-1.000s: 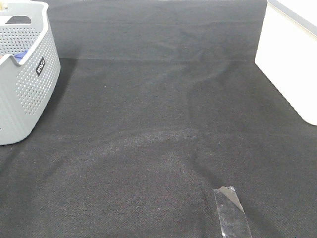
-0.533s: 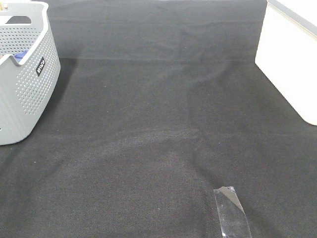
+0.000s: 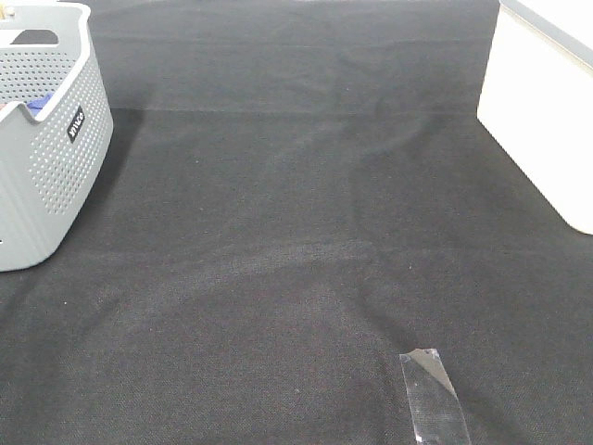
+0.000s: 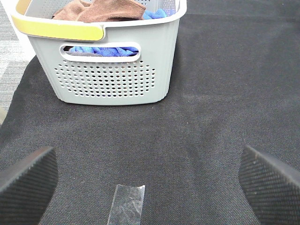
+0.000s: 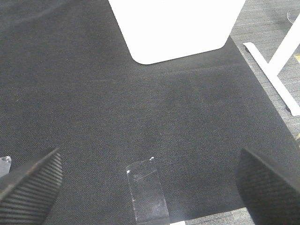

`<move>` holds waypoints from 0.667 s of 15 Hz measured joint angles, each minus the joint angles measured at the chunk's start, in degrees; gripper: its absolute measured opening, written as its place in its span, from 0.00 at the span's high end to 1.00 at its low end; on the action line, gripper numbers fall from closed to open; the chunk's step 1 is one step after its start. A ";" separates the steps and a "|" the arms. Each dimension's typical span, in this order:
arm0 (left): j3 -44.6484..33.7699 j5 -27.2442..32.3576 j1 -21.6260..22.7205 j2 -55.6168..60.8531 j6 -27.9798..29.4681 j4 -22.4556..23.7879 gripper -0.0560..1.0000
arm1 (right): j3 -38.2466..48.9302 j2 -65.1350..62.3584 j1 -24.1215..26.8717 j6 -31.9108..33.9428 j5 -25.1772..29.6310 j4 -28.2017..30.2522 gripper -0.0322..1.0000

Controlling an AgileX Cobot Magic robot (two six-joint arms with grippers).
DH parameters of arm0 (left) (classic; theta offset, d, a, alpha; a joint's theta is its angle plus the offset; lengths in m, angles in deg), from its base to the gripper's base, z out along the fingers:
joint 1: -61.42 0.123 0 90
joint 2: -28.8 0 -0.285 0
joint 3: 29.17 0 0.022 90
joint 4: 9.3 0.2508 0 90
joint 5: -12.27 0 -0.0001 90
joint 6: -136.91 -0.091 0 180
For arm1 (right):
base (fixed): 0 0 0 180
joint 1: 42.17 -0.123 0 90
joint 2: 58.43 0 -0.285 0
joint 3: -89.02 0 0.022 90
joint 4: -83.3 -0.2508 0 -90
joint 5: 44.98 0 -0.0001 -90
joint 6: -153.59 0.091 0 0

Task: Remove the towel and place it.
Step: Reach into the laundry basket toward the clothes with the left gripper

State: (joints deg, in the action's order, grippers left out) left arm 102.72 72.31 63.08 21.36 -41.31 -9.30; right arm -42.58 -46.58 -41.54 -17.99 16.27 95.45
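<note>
towel (image 4: 101, 9) not yet grasped: left pincer (image 4: 149, 176) and right pincer (image 5: 150, 183) gape wide, empty; next, left likely reaches into the basket (image 4: 140, 51).

- The grey perforated basket (image 3: 46, 185) at the left edge of the exterior high view carries a small black label (image 3: 76, 123) on its side wall, just under the rim.
- The label bears a short line of white letters, turned on its side so that it runs along the label's length.
- The letters are too small and blurred to read; it looks like a single brand word, but which word cannot be told.
- No other writing, number or sign can be read in any of the three views.
</note>
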 joint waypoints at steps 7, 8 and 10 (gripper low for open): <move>0.00 0.00 0.00 0.00 -0.29 0.00 0.01 | 0.00 0.00 0.00 0.00 0.00 0.00 0.04; 0.00 0.00 0.00 0.00 -0.29 0.00 0.01 | 0.00 0.00 0.00 0.00 0.00 0.00 0.04; 0.00 0.00 0.00 0.00 -0.63 -0.34 0.01 | 0.00 0.00 0.00 0.00 0.00 0.00 0.04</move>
State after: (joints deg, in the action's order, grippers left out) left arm 102.72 72.31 63.08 21.36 -41.94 -9.64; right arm -42.58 -46.58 -41.54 -17.99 16.27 95.45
